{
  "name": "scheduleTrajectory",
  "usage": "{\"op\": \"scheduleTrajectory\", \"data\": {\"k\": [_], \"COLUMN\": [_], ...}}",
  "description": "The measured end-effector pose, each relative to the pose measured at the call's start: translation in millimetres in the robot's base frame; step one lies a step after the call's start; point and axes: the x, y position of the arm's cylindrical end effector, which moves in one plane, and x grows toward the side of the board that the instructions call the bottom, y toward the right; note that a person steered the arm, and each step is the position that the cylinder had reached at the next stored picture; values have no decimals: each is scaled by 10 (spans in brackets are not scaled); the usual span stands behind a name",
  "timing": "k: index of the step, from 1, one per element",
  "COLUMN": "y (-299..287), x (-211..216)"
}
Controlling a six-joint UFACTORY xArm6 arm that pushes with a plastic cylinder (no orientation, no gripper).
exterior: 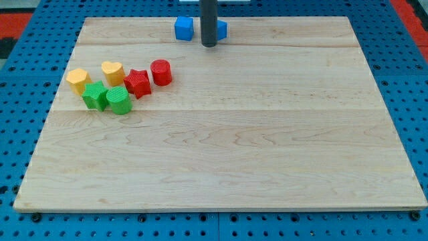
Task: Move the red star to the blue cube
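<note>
The red star [138, 83] lies at the view's left on the wooden board [267, 134], in a cluster of blocks. The blue cube [184, 28] stands at the view's top, near the board's far edge. My tip [208, 44] is at the view's top, just right of the blue cube and below it. It is far from the red star, up and to its right. A second blue block [221, 29] shows partly behind the rod, on its right.
A red cylinder [161, 71] touches the red star's upper right. A yellow heart [112, 71] and a yellow block [78, 79] lie to its left. A green star-like block [95, 95] and a green cylinder [119, 100] lie below them.
</note>
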Motion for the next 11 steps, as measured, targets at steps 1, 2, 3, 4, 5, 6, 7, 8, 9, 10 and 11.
{"op": "scheduleTrajectory", "data": {"k": [1, 2, 3, 4, 5, 6, 7, 8, 9, 10, 11], "y": [259, 232, 125, 263, 314, 19, -795, -1393, -1404, -1399, -1315], "x": [-46, -275, -387, -16, 723, 1493, 1746, 1444, 1022, 591, 454]}}
